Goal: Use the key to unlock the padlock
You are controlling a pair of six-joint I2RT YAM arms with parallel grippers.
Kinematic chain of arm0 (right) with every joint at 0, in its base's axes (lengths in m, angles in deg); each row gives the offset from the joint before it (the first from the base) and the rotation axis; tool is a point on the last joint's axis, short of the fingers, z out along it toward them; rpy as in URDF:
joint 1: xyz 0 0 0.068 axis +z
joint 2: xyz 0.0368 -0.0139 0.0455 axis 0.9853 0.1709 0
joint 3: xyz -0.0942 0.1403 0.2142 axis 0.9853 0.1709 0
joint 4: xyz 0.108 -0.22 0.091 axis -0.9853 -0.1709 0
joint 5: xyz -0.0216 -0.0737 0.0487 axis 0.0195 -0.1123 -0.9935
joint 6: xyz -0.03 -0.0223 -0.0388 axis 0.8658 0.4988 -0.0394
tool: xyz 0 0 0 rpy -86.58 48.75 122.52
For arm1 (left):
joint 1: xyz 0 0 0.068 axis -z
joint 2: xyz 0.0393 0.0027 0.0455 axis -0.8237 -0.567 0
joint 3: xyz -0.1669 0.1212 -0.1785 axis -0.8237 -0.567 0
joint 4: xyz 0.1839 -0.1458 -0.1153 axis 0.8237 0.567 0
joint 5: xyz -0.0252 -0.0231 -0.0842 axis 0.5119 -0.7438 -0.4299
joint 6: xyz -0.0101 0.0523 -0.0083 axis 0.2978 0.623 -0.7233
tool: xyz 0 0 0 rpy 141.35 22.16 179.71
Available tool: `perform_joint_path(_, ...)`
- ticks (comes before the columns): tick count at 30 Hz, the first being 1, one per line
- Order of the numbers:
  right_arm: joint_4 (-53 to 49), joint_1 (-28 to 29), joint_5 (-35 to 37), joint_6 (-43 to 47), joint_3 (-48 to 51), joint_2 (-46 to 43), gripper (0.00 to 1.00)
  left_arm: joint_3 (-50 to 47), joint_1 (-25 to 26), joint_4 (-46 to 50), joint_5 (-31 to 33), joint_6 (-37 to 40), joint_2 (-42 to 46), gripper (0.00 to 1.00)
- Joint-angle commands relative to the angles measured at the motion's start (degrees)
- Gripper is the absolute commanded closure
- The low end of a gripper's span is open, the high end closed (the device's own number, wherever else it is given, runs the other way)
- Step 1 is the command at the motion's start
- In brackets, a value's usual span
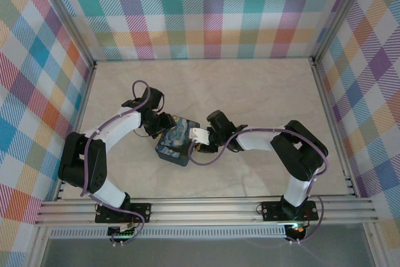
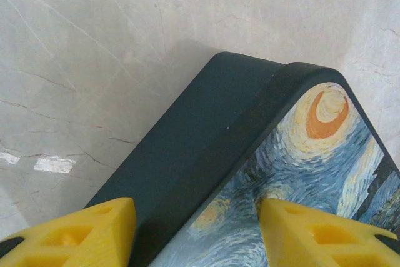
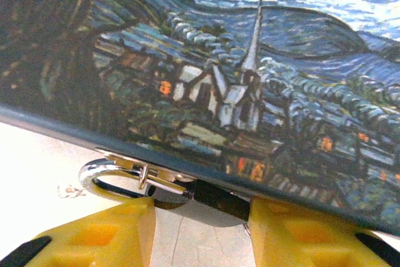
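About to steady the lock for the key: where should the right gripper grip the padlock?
Probably the padlock by its dark body, not the thin silver shackle. It lies sideways under the box edge, so bring the right gripper in at a slant from the right, fingers straddling it.

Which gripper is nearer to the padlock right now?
Right. The right gripper is right at the padlock hanging on the box's edge; the left gripper straddles a box corner away from it.
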Motion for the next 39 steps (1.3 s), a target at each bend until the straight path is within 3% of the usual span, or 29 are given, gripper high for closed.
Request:
perform_joint_path(1,0.8,1.3,-1.8,1.6,1.3,2.9,0.57,1.1,-0.4,1.1,-0.9,0.8,-0.9,0.45)
perform_joint_path(15,-4.3,1.4,-6.2,-1.7,2.8,-1.4,0.81,1.3,-0.5,1.1,-0.6,0.9,-2.0,0.45)
perform_joint_path(24,-12.0,1.4,-10.9,-3.5,1.6,-5.7,0.87,2.4,-0.7,1.0,-1.2,0.9,-2.3,0.45)
perform_joint_path(28,-13.0,1.4,-11.2,-5.4,1.4,-6.6,0.81,3.2,-0.8,1.9,-0.6,0.8,-1.7,0.44)
perform_joint_path(31,-11.6,1.4,-9.8,-5.7,1.9,-7.1,0.71,4.0,-0.7,3.5,0.8,1.5,-0.5,0.42)
perform_joint_path(39,0.1,1.4,-2.7,-7.6,4.2,-4.3,0.6,2.7,-1.1,4.5,1.2,1.2,1.6,0.37)
